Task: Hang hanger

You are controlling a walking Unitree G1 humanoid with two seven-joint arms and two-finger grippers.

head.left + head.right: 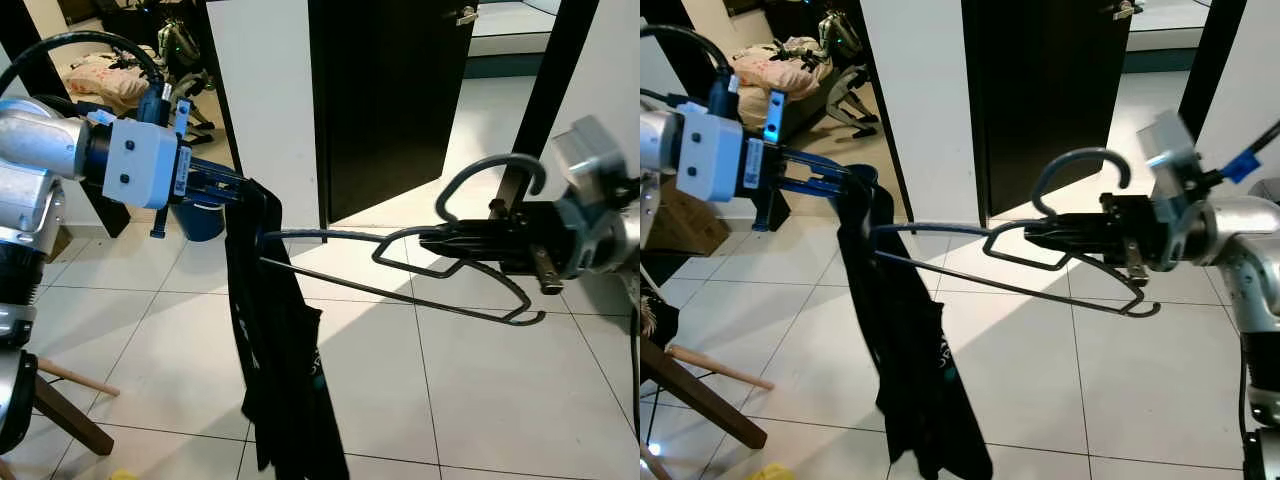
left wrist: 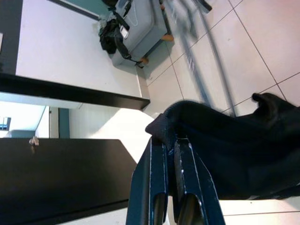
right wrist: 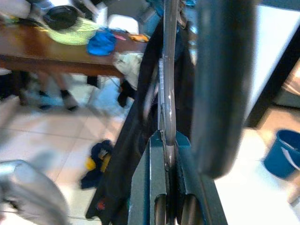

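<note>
1. Hanger point(image 1: 420, 262), dark grey wire, held level in mid-air above white floor tiles point(image 1: 400, 400), hook curling up near the right arm, far tip pushed into the cloth.
2. Right gripper point(image 1: 440, 243) reaching in from the right at chest height, fingers pressed together on the hanger's neck just below the hook; seen from the right wrist, wire clamped between both black fingers point(image 3: 158, 178).
3. Left gripper point(image 1: 255, 193) reaching in from the left, fingers pinching the top edge of a black garment point(image 1: 280, 360); from the left wrist, fabric bunched between the two fingers point(image 2: 185, 173).
4. Garment hanging straight down from that pinch in a long dark fold, lower end well above the floor, a small light print on the side facing right.
5. Hanger's left arm touching the garment just below the left gripper, lower bar slanting down toward the right.
6. Behind both arms: white wall panel point(image 1: 265, 90) and dark door point(image 1: 390, 100), sunlit tiles beyond.
7. Blue bucket point(image 1: 200, 220) on the floor behind the left arm.
8. Wooden legs point(image 1: 70, 400) at lower left.
9. From the right wrist: brown table point(image 3: 56, 61) with a yellow-green basket point(image 3: 75, 30) and blue cloth point(image 3: 101, 44) on top, blurred.
</note>
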